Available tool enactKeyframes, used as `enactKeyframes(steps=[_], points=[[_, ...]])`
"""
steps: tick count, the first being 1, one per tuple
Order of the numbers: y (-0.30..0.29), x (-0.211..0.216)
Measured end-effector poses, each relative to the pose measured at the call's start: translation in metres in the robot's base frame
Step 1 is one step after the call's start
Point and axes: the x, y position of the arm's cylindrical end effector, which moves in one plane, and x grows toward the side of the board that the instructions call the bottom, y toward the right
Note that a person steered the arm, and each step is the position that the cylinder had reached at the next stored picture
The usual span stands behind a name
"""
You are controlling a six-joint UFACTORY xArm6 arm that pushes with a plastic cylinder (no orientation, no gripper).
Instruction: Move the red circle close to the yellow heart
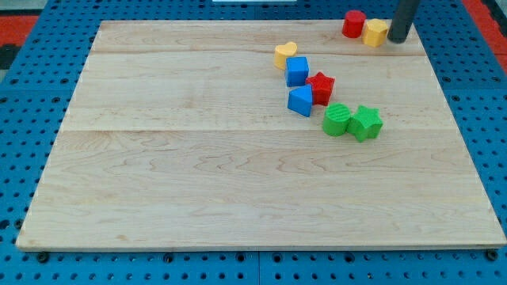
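Our tip (396,39) rests at the view's top right, touching the yellow block (375,32). The red circle (353,24) sits just beyond that block, leftward. We carry no pincer. The yellow heart (286,54) lies further left and lower on the tabletop (198,174).

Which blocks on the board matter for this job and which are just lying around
Job: red circle; yellow heart; my tip, right of the yellow block.

Lying about: yellow block; blue cube; red star; blue block; green circle; green star.
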Motion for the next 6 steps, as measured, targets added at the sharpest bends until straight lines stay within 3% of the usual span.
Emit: enactKeyframes(steps=[1,3,4,5,6], points=[[-0.004,-0.020],[-0.110,-0.020],[-0.128,-0.019],[-0.156,0.017],[-0.137,0.023]])
